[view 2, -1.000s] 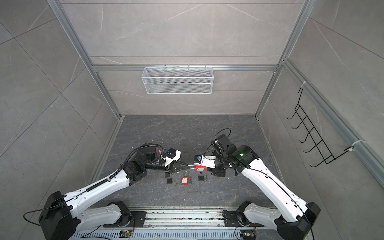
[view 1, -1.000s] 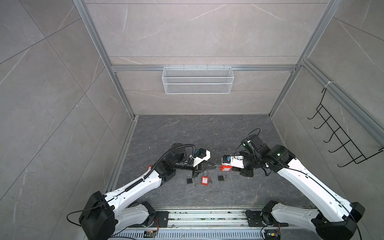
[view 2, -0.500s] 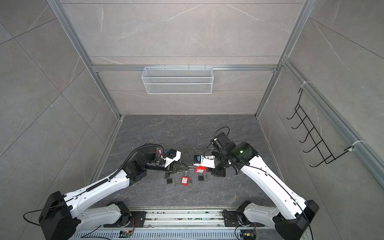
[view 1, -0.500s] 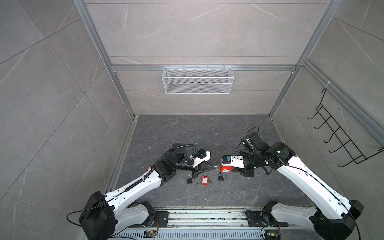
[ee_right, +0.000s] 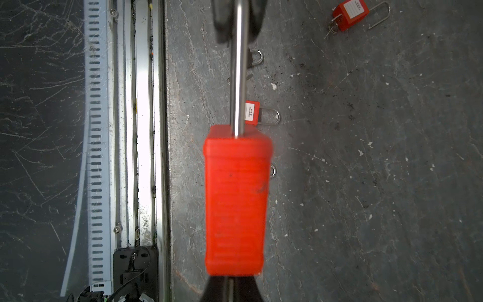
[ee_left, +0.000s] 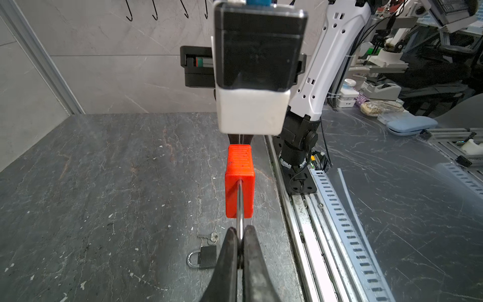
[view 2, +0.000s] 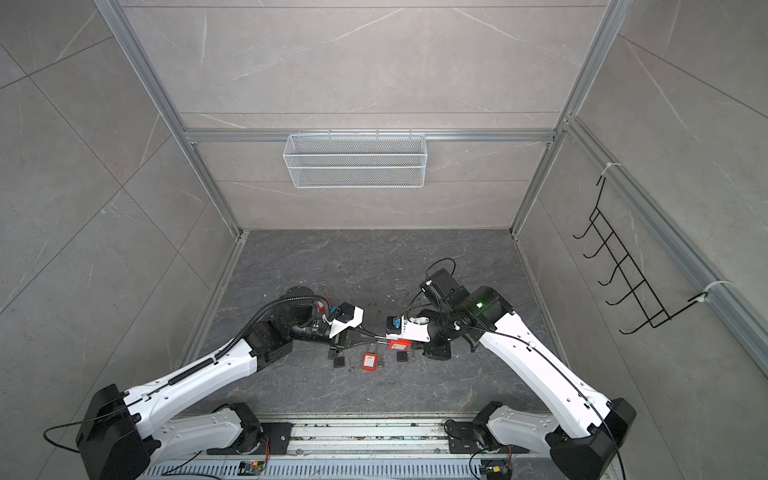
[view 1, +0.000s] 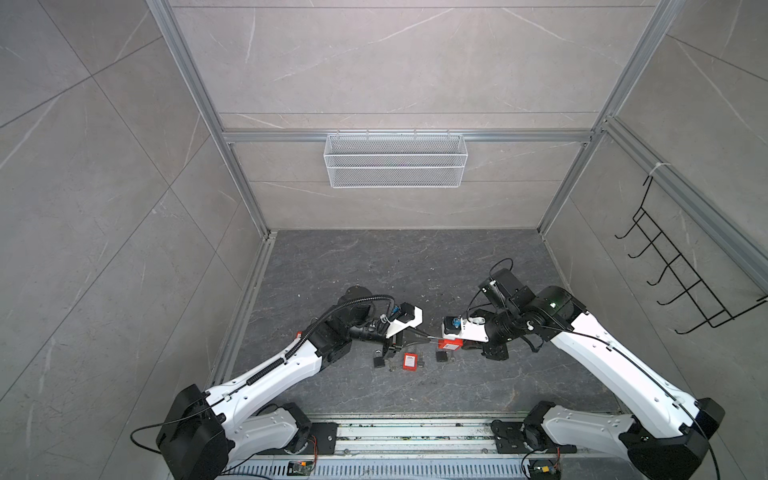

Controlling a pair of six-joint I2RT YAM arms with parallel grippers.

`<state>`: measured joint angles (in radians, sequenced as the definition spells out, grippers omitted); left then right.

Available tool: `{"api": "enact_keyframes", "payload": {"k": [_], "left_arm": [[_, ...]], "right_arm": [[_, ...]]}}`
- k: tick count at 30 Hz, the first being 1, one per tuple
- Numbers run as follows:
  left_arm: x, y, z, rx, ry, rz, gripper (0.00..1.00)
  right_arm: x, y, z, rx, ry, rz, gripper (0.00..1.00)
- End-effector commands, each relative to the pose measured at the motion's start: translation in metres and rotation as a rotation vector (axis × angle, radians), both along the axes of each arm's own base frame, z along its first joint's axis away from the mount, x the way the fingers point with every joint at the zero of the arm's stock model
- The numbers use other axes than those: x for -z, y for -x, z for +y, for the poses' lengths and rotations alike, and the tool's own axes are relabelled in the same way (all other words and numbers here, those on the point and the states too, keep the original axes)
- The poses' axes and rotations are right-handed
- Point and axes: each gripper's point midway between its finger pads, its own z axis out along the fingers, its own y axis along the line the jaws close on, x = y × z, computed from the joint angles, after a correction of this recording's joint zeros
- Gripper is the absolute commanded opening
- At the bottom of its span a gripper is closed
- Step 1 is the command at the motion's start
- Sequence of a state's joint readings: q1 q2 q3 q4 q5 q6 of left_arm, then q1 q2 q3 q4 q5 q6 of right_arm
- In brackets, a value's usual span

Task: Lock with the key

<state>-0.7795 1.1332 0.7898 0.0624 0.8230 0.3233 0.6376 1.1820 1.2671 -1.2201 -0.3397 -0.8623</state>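
Left hand (ee_left: pixel 240 234) tight on shackle (ee_left: pixel 239 202), right hand (ee_left: pixel 239 140) tight on key in level red padlock (ee_left: pixel 239 172).

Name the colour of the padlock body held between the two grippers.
The padlock body is bright red, seen best in the right wrist view.

No legible text on padlock labels (ee_right: pixel 355 9)
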Motion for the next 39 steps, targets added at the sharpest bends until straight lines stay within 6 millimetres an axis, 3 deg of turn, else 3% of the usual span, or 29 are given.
{"api": "enact_keyframes", "payload": {"k": [1, 13, 20, 23, 27, 32, 39], "left_arm": [[-0.015, 0.004, 0.012, 0.001, -0.013, -0.079, 0.00], [-0.008, -0.002, 0.032, -0.045, -0.098, -0.120, 0.00], [0.001, -0.017, 0.044, -0.041, -0.248, -0.071, 0.00], [0.016, -0.023, 0.044, -0.002, -0.370, -0.019, 0.00], [0.029, -0.043, 0.035, 0.067, -0.512, 0.038, 0.00], [0.038, -0.079, 0.010, 0.110, -0.592, 0.083, 0.00], [0.078, -0.119, -0.021, 0.162, -0.681, 0.177, 0.00]], "right_arm": [[0.008, 0.000, -0.015, 0.039, 0.027, 0.012, 0.00], [0.023, -0.016, -0.025, 0.139, 0.010, 0.005, 0.00], [0.028, -0.043, -0.030, 0.310, -0.024, -0.014, 0.00], [0.033, -0.053, -0.033, 0.376, -0.044, -0.021, 0.00], [0.046, -0.066, -0.041, 0.454, -0.019, -0.050, 0.00], [0.038, -0.091, -0.049, 0.604, -0.059, -0.157, 0.00], [0.056, -0.098, -0.061, 0.733, -0.016, -0.133, 0.00]]}}
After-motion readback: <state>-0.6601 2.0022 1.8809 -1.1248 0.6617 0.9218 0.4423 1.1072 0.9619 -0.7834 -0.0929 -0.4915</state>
